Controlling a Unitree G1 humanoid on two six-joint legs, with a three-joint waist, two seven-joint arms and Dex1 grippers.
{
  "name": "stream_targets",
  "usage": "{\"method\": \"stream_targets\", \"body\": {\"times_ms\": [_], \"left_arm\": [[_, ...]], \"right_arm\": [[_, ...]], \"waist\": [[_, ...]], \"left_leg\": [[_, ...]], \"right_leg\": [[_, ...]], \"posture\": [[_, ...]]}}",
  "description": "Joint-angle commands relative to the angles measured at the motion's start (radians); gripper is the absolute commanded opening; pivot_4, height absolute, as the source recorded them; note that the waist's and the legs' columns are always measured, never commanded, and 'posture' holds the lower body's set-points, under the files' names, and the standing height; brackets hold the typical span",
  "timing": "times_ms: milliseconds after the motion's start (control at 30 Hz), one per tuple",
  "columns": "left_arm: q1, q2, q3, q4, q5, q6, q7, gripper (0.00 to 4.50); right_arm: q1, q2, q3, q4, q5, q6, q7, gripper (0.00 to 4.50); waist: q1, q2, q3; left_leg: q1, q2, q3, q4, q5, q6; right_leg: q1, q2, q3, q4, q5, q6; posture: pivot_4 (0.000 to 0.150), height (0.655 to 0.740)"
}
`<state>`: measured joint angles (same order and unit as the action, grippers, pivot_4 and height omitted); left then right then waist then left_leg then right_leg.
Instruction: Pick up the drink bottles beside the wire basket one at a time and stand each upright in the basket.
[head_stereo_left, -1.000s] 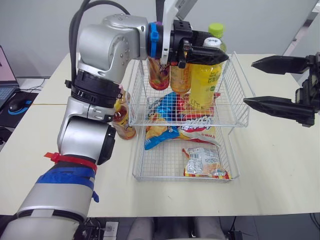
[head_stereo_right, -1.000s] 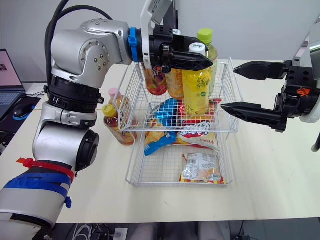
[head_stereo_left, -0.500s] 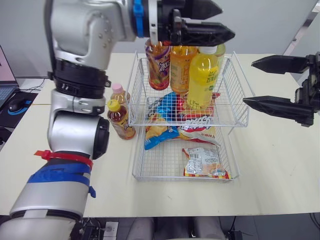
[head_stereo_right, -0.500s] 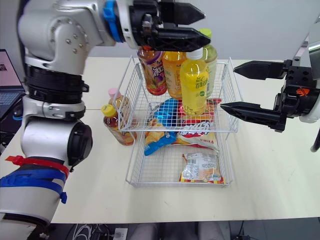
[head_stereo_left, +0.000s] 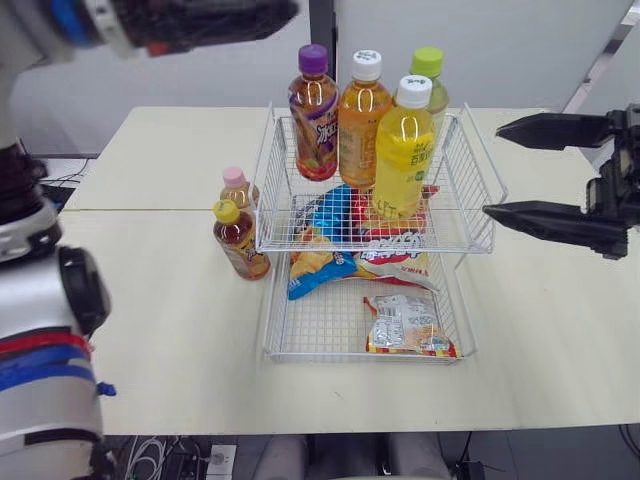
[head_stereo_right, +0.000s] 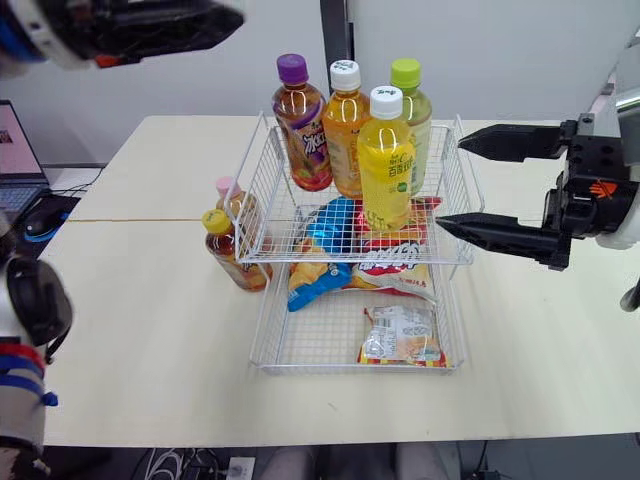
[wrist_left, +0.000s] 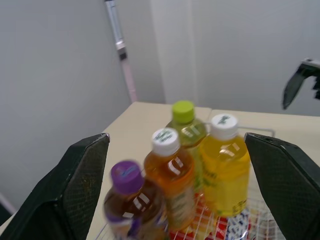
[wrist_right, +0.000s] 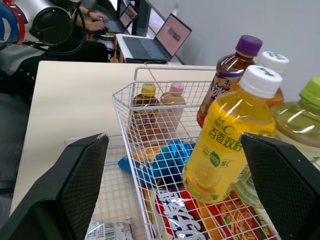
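Two-tier wire basket (head_stereo_left: 275, 215) separates my right gripper (head_stereo_right: 449, 184), spread and empty, from what remains. Left gripper (head_stereo_right: 238, 18), also spread and empty, hangs high; well below it, outside the basket wall, the yellow-capped tea bottle (head_stereo_left: 238, 240) and pink-capped bottle (head_stereo_left: 236, 190) stand upright, so I judge my left arm nearer.

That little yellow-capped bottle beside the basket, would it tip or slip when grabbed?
The yellow-capped bottle looks full of brown drink, so probably heavy for its size. Tall and narrow, it may tip if nudged. Its smooth round sides could slip.
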<state>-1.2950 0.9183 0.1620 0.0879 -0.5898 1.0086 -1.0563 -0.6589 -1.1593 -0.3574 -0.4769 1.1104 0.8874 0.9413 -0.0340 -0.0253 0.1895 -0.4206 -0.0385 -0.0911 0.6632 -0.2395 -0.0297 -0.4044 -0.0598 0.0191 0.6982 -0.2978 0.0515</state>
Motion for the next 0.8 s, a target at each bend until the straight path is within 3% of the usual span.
{"method": "stream_targets", "body": {"times_ms": [33,300,500,633,800], "left_arm": [[0.148,0.086,0.101,-0.138,0.004,-0.010,0.048,4.49],[0.629,0.163,0.416,-0.278,-0.023,0.006,0.100,4.49],[0.965,0.101,0.562,-0.337,0.005,-0.114,0.087,4.49],[1.008,0.018,0.553,-0.391,-0.043,-0.138,0.152,4.49],[0.981,-0.089,0.412,-0.456,-0.033,-0.155,0.281,4.49]], "right_arm": [[-0.058,0.003,0.064,-0.009,-0.036,-0.044,0.038,4.50],[-0.179,0.144,0.244,-0.022,-0.082,-0.067,0.040,4.50],[-0.259,0.237,0.341,0.010,-0.154,-0.061,0.027,4.50],[-0.273,0.269,0.359,0.017,-0.180,-0.048,0.018,4.50],[-0.285,0.296,0.369,0.019,-0.196,-0.038,0.015,4.50]], "waist": [[-0.003,0.000,0.000],[-0.003,0.000,0.000],[0.003,0.001,-0.001],[0.019,-0.001,-0.001],[0.026,-0.001,-0.001]], "left_leg": [[0.000,0.000,0.000,0.000,0.000,0.000],[0.001,0.001,0.001,-0.001,0.000,0.000],[0.002,0.001,0.002,-0.002,0.000,0.000],[0.001,0.001,-0.001,-0.001,0.000,0.000],[0.002,-0.001,-0.001,-0.001,0.000,0.000]], "right_leg": [[0.000,0.000,0.000,0.000,0.000,0.000],[0.000,0.000,0.001,0.000,0.000,0.000],[0.000,-0.002,0.001,-0.001,0.000,-0.001],[0.001,-0.006,-0.002,-0.001,0.000,-0.001],[0.001,-0.009,-0.002,-0.001,0.000,0.000]], "posture": [[0.150,0.7400],[0.150,0.7400],[0.150,0.7400],[0.150,0.7400],[0.150,0.7400]]}}
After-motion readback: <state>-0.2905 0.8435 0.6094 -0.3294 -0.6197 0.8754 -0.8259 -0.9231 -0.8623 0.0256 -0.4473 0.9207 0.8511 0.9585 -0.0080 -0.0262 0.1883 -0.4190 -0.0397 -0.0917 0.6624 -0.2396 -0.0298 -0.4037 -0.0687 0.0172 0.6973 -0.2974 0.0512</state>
